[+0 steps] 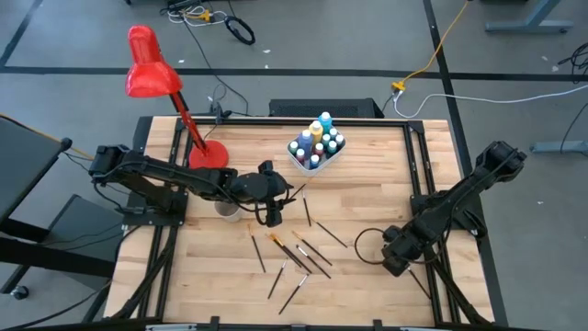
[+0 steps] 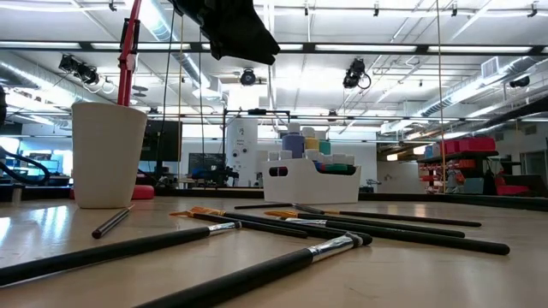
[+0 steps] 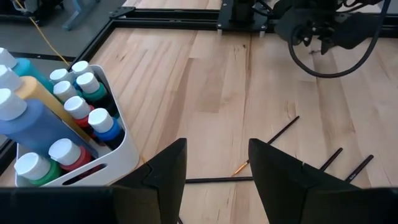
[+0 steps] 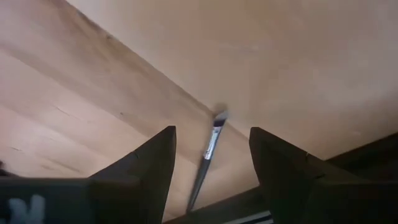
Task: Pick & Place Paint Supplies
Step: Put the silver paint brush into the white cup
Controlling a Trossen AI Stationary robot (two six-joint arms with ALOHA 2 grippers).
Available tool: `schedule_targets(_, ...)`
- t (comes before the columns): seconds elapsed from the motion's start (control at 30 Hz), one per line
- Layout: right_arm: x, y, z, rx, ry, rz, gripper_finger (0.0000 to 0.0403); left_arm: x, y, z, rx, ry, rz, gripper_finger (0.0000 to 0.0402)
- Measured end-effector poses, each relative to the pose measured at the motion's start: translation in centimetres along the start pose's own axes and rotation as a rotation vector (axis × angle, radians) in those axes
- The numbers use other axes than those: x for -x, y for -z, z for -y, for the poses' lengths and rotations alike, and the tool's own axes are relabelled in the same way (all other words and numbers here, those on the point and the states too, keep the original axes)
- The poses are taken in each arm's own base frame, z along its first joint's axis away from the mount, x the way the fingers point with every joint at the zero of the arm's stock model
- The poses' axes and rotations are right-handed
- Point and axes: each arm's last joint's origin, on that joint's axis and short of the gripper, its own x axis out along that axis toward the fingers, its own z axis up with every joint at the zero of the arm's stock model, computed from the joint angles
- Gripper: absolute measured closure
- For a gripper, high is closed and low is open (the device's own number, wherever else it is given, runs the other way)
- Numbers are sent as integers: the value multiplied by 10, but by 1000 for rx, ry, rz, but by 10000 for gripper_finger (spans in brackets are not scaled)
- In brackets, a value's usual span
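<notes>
Several paint bottles (image 1: pixel 317 142) (image 3: pixel 74 109) stand upright in a white tray (image 1: pixel 296 159) (image 3: pixel 118 155) at the far middle of the table. Several dark-handled paintbrushes (image 1: pixel 299 253) (image 2: pixel 325 227) lie flat and scattered near the front middle. My left gripper (image 1: pixel 280 198) (image 3: pixel 214 146) hangs open above the table between tray and brushes, with nothing between its fingers. My right gripper (image 1: pixel 393 257) (image 4: pixel 211 134) is low over the table's right front, pointing steeply down and open. Its fingers stand on either side of one brush (image 4: pixel 210 149) lying on the wood, without touching it.
A beige cup (image 1: pixel 227 211) (image 2: pixel 107 154) stands under the left arm. A red desk lamp (image 1: pixel 152 74) stands at the far left, its base (image 1: pixel 209 154) on the table. A black cable loop (image 1: pixel 367 244) lies beside the right gripper. Bare wood shows between tray and right arm.
</notes>
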Motion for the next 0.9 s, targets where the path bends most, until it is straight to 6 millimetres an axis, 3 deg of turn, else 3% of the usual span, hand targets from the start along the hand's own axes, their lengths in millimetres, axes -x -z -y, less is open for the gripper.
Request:
schedule_targets(0.3,-9,2,9,-9,19,0,216,0,0,0,0,0,0,221)
schedule_targets(0.67,-10,2,14,-16,66,34,388,0,0,0,-1,0,0,221)
schedule_targets(0.9,-8,3,12,-13,59,43,392,0,0,0,-1,0,0,221)
